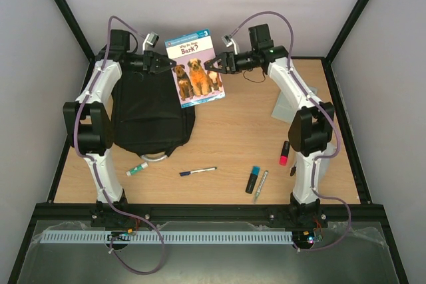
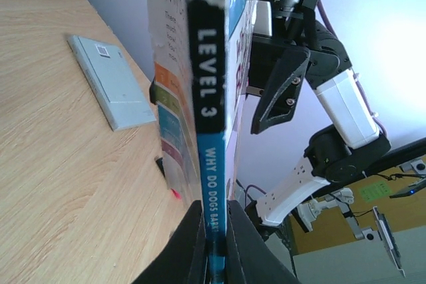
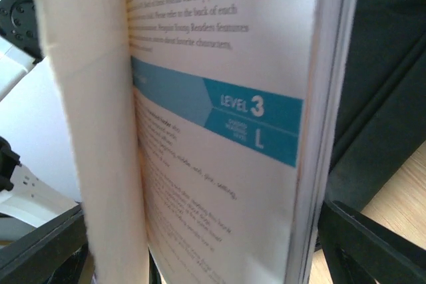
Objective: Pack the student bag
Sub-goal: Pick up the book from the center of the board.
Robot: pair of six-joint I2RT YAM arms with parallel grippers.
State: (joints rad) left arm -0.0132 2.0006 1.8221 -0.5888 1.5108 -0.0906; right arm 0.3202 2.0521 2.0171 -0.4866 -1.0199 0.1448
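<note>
The black student bag (image 1: pixel 146 114) lies flat at the back left, its grey-white loop handle (image 1: pixel 154 157) toward me. A children's book with three dogs on its cover (image 1: pixel 195 68) is held upright in the air just right of the bag's top. My left gripper (image 1: pixel 166 64) is shut on the book's blue spine (image 2: pixel 210 124), as the left wrist view (image 2: pixel 218 231) shows. My right gripper (image 1: pixel 212 66) is open at the book's opposite edge. Its fingers (image 3: pixel 373 244) stand wide on either side of the fanned pages (image 3: pixel 219 164). The bag (image 3: pixel 379 98) shows behind them.
A flat grey notebook (image 1: pixel 287 104) lies at the back right. A red-and-black marker (image 1: pixel 284 153), a blue highlighter (image 1: pixel 253 179), a silver pen (image 1: pixel 260 186), a dark pen (image 1: pixel 198 171) and a green-capped white marker (image 1: pixel 137 169) lie across the front of the table.
</note>
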